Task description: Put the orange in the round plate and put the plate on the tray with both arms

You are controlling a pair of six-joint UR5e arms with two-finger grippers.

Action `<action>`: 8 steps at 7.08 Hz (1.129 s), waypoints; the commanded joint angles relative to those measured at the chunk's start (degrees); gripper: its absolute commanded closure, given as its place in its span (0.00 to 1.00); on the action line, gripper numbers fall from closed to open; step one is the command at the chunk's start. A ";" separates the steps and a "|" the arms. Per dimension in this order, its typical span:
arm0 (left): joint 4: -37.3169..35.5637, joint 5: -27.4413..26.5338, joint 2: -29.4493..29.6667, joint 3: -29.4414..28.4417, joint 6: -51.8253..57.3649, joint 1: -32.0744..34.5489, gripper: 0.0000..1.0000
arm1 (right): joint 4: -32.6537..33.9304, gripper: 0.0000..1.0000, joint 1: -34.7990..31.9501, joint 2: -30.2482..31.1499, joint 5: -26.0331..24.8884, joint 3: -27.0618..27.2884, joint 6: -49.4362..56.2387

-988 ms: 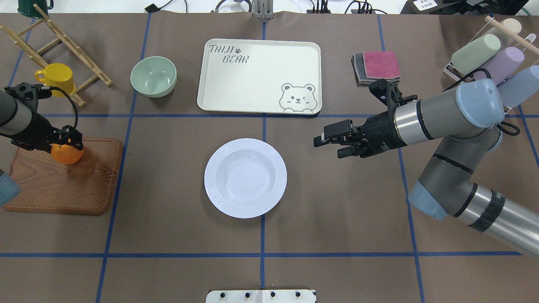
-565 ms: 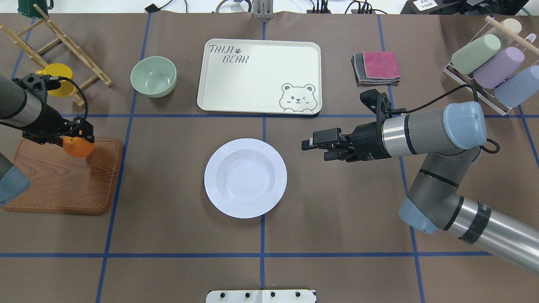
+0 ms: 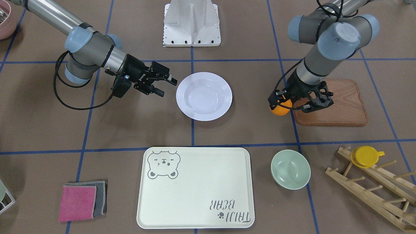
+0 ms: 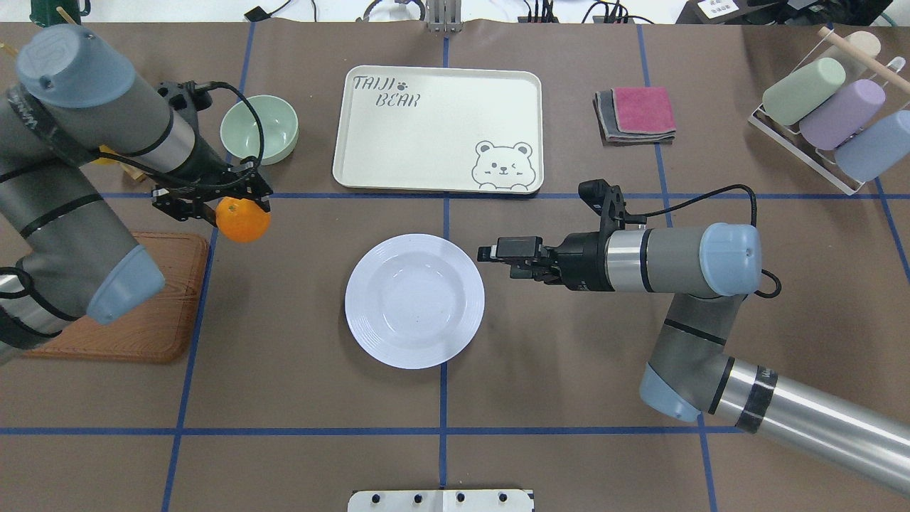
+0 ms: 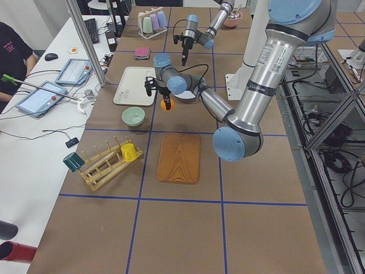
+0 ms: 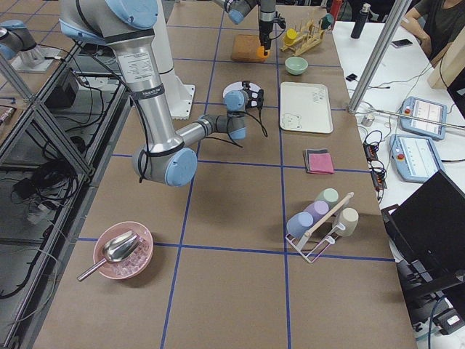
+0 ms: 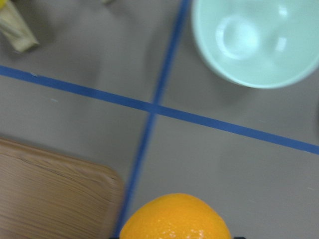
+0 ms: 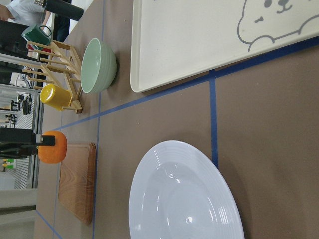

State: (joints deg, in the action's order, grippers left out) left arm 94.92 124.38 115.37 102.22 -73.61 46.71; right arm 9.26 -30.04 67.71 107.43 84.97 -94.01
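Observation:
My left gripper (image 4: 239,208) is shut on the orange (image 4: 243,220) and holds it in the air, just past the wooden board's far right corner and near the mint bowl. The orange (image 7: 174,219) fills the bottom of the left wrist view. The white round plate (image 4: 414,301) sits empty at the table's middle. My right gripper (image 4: 492,254) is open with nothing in it, slanting down toward the table, its tips just right of the plate's rim (image 3: 182,85). The cream tray (image 4: 437,128) with the bear drawing lies empty beyond the plate.
A mint-green bowl (image 4: 259,129) stands left of the tray. The wooden board (image 4: 146,320) lies under my left arm. A wooden rack with a yellow cup (image 3: 365,156) is at the far left. Folded cloths (image 4: 636,112) and a rack of pastel cups (image 4: 825,107) are at the far right.
My left gripper has lifted the orange off the board and carried it right and away, toward the bowl. My right gripper has moved left to the plate's rim and turned at the wrist.

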 commanded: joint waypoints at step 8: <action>3.41 -13.19 11.98 -7.98 -15.95 -16.92 0.21 | 0.32 0.10 5.51 -2.58 -4.07 -4.63 -0.39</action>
State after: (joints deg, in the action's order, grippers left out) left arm 96.48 111.91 127.16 95.99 -89.28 30.06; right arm 9.43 -24.74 65.93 103.48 80.61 -94.26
